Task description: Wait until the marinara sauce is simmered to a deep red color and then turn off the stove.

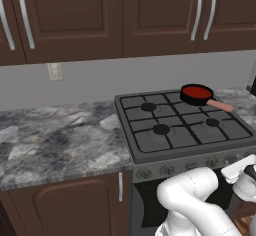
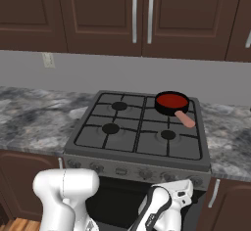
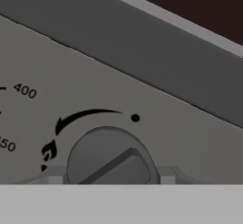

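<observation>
sauce: the flat, round, deep red marinara sauce [image 1: 195, 91] [image 2: 171, 99] filled a small black pan with a salmon-pink handle [image 1: 220, 105] [image 2: 186, 119].
place: the pan sat on the back right burner.
stove: the dark grey gas range with four round burners and black grid grates [image 1: 181, 124] [image 2: 137, 125] [image 3: 142, 71] stood between marbled counters.
knob: a round grey front knob with a raised bar [image 3: 112, 160] was tilted, beneath a curved arrow and a flame mark.

stove [image 3: 156, 99] front panel reads "400" — below it, a cut-off "50".
</observation>
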Robot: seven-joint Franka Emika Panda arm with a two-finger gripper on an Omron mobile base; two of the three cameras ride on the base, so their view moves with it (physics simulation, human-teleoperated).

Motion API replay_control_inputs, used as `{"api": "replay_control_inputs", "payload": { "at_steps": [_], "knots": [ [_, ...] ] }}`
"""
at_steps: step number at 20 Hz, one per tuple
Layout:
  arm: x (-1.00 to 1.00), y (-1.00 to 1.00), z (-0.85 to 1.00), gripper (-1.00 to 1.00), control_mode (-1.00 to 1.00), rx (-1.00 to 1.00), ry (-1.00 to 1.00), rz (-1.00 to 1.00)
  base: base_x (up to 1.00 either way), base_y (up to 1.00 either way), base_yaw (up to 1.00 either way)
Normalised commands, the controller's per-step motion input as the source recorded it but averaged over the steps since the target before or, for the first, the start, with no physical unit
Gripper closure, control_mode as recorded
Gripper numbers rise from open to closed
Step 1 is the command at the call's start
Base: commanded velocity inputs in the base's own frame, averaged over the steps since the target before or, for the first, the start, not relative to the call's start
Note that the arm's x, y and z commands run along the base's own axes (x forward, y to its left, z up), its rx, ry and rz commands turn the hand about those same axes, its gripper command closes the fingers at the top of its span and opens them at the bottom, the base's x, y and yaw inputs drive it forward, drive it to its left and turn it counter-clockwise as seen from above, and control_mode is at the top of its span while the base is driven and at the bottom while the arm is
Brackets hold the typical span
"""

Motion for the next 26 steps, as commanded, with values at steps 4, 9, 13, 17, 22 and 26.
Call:
{"api": "replay_control_inputs", "payload": {
  "at_steps": [4,9,13,17,22,26],
  "knots": [
    [0.00,0.00,0.00,1.00,-1.00,0.13,0.00,0.00,0.00,0.00,0.00],
    [0.00,-0.01,0.00,1.00,-1.00,0.14,0.00,0.00,0.00,0.00,0.00],
    [0.00,-0.01,0.00,1.00,-1.00,0.13,0.00,0.00,0.00,0.00,0.00],
    [0.00,0.00,0.00,1.00,-1.00,0.13,0.00,0.00,0.00,0.00,0.00],
    [0.00,-0.01,0.00,1.00,-1.00,0.14,0.00,0.00,0.00,0.00,0.00],
    [0.00,-0.01,0.00,1.00,-1.00,0.14,0.00,0.00,0.00,0.00,0.00]
  ]
}}
